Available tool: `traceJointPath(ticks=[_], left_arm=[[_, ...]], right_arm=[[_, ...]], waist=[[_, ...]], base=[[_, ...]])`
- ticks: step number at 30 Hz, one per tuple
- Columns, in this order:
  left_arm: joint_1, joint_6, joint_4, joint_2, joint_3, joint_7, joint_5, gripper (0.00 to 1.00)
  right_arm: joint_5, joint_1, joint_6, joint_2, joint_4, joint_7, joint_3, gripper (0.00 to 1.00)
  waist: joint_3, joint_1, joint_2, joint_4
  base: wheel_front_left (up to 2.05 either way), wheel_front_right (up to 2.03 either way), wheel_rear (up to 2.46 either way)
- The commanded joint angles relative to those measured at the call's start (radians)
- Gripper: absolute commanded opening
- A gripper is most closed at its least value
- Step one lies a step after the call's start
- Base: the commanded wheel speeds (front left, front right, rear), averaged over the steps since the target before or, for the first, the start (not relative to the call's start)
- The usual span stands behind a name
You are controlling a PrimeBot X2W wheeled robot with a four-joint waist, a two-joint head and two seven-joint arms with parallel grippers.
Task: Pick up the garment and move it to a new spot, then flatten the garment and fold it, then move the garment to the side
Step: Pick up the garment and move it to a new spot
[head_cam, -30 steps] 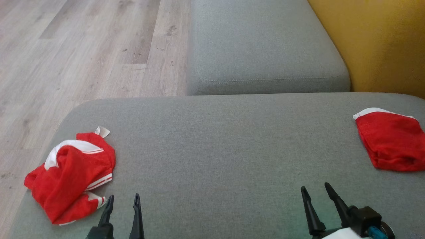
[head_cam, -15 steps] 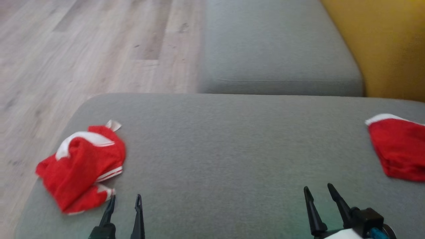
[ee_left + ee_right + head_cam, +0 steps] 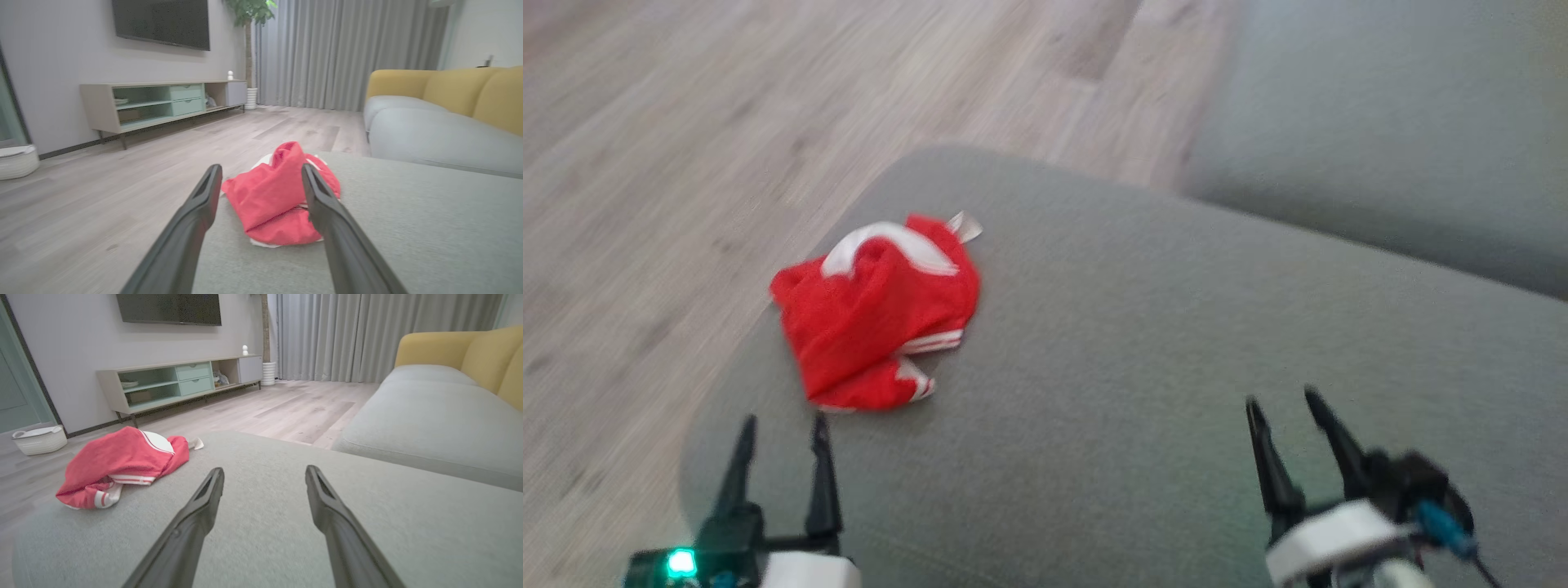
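The garment [image 3: 876, 314] lies crumpled near the left corner of the grey cushion [image 3: 1143, 384]; it is red with white panels and striped trim. Its letters and number are hidden in the folds. In the left wrist view the garment [image 3: 278, 196] sits just beyond my open left gripper [image 3: 261, 173], framed between its fingers and apart from them. My left gripper [image 3: 783, 423] stands at the cushion's near left edge, short of the cloth. My right gripper [image 3: 1282, 400] is open over bare cushion, well right of the garment [image 3: 122, 463].
Wooden floor [image 3: 686, 163] drops off left of the cushion. A second grey seat [image 3: 1380, 147] with yellow backrests [image 3: 449, 347] lies beyond. A TV cabinet [image 3: 163, 102], a white basket [image 3: 39, 439] and curtains [image 3: 347, 49] stand farther off.
The head camera has swung left, so the crumpled garment now sits nearer the picture's middle and the second red piece at the right has left the view. Both grippers remain open.
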Motion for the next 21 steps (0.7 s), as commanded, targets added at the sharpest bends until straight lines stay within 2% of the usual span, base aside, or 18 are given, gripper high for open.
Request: traceJointPath(ticks=[1,5,10,15,21], left_arm=[[-0.059,0.01,-0.045,0.002,0.04,-0.005,-0.001,1.0],[-0.054,0.021,-0.089,0.001,0.065,-0.005,-0.003,1.0],[-0.098,-0.003,-0.093,0.027,0.065,-0.005,0.012,1.0],[-0.261,-0.052,-0.051,0.07,0.046,-0.005,0.024,1.0],[-0.539,-0.13,0.14,0.084,-0.009,0.022,0.02,1.0]], right_arm=[[-0.002,-0.061,0.007,-0.014,-0.021,-0.012,0.024,1.0],[0.001,-0.098,0.007,-0.034,-0.004,-0.012,0.036,1.0],[0.0,-0.102,0.007,-0.066,0.0,-0.012,0.03,1.0],[-0.018,-0.086,0.007,-0.121,-0.023,-0.012,-0.01,1.0],[-0.047,-0.082,0.007,-0.21,-0.066,-0.012,-0.063,1.0]], waist=[[0.06,0.0,-0.0001,0.056],[0.087,0.0,-0.0001,0.076],[0.118,0.0,-0.0001,0.099],[0.188,0.0,-0.0001,0.115],[0.287,0.0,-0.0001,0.116]], base=[[0.0,0.0,0.0],[0.0,0.0,0.0],[0.0,0.0,0.0],[0.0,0.0,0.0],[0.0,0.0,0.0]])
